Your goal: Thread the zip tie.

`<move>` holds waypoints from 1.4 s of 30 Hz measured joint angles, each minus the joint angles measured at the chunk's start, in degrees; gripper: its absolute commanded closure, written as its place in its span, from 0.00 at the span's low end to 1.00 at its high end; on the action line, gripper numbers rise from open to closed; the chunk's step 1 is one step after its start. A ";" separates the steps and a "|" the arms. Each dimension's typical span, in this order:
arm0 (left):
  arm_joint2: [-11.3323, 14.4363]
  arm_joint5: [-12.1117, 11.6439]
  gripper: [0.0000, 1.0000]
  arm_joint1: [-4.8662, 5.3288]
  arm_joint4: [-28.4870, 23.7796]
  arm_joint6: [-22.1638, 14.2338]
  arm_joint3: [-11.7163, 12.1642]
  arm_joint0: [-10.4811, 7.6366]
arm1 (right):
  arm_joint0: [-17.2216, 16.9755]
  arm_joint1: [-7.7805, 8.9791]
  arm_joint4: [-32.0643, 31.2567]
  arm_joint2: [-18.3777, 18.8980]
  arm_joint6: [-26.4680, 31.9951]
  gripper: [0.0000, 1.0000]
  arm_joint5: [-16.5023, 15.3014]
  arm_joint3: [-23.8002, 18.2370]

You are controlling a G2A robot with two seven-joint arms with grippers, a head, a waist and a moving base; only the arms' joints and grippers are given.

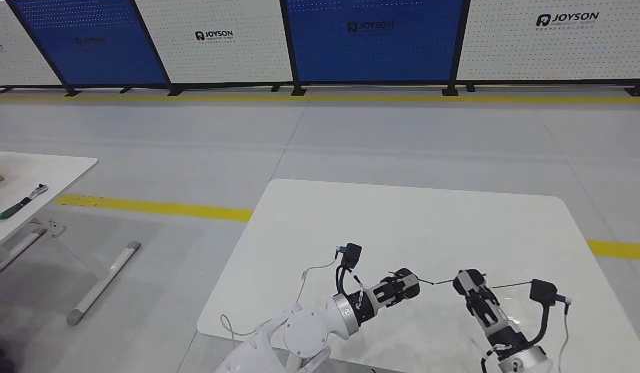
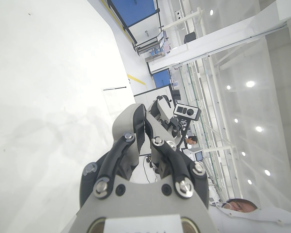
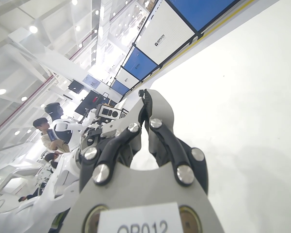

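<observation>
Near the desk's [image 1: 400,223] front edge, the right gripper [image 3: 143,101] pinches the tie [image 1: 436,283] (left gripper [image 2: 143,120] is squeezed together too).

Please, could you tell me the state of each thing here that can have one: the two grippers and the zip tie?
left gripper: shut, apparently on one end of the zip tie.
right gripper: shut, with a dark bit of the tie at its tips.
zip tie: a thin end sticks out of each gripper, the tips meeting at an angle, not yet threaded into a loop.
</observation>
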 measured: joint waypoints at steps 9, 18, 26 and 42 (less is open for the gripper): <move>0.00 0.00 1.00 0.00 0.00 0.00 0.00 0.00 | 0.96 -0.49 -0.69 -0.74 0.54 1.00 1.39 0.78; 0.00 0.00 1.00 0.00 0.00 0.00 0.00 0.00 | 1.14 -0.82 -1.89 -0.96 1.30 1.00 2.31 0.47; 0.02 0.16 1.00 0.01 0.39 0.34 0.05 -0.03 | -0.26 -1.01 0.66 1.01 -0.50 1.00 -0.24 0.48; 1.48 3.59 1.00 0.24 10.18 1.86 -1.75 0.59 | -1.18 -1.04 2.49 3.61 0.37 1.00 -0.74 1.32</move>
